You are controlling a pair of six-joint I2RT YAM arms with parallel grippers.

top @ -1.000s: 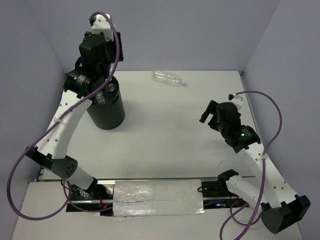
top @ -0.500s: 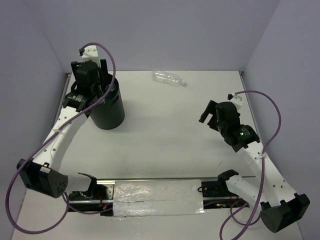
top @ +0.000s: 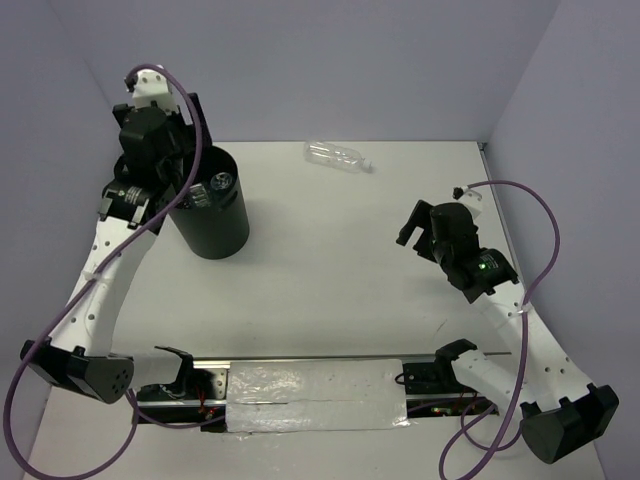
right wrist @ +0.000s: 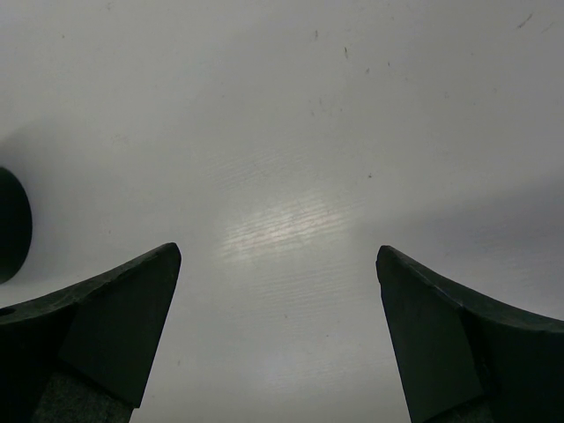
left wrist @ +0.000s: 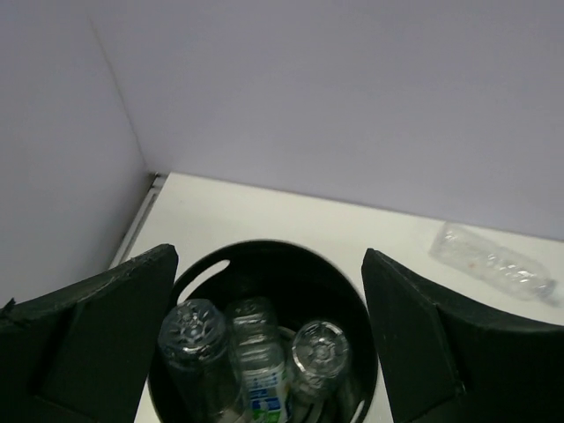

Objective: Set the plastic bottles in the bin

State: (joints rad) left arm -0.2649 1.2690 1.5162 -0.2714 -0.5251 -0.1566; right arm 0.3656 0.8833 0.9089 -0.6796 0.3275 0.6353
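The overhead view puts the left arm (top: pixel 100 272) up over the far left rim of the bin (top: pixel 216 236), but the arm's own body covers part of its fingers there. The wrist camera fills that gap. The left claw (left wrist: pixel 269 261) stands wide with nothing between its fingers, and the bin's mouth lies straight below the gap. Inside stand three bottles (left wrist: pixel 189 333), seen end-on and packed side by side. The labelled bottle (left wrist: pixel 263 389) in the middle carries a blue-green band. From above they show only as a few glints at the bin's mouth. The wrist frame cuts off their lower parts, so I cannot tell how they rest on the bin's floor.

A fourth one, the loose bottle (top: pixel 338 156), lies on its side on the table (top: pixel 330 270) near the back wall (top: pixel 350 70), well apart from the bin. From the left claw it is off to the right and farther out, beyond the right finger.

The right claw (right wrist: pixel 278 256) is also spread wide and empty, with only bare tabletop below it. Overhead it hangs over the right side of the table, with the loose bottle well off to its far left. A dark rounded shape (right wrist: pixel 11 225) at the left edge of its wrist view is probably the bin, though too little shows to be sure.
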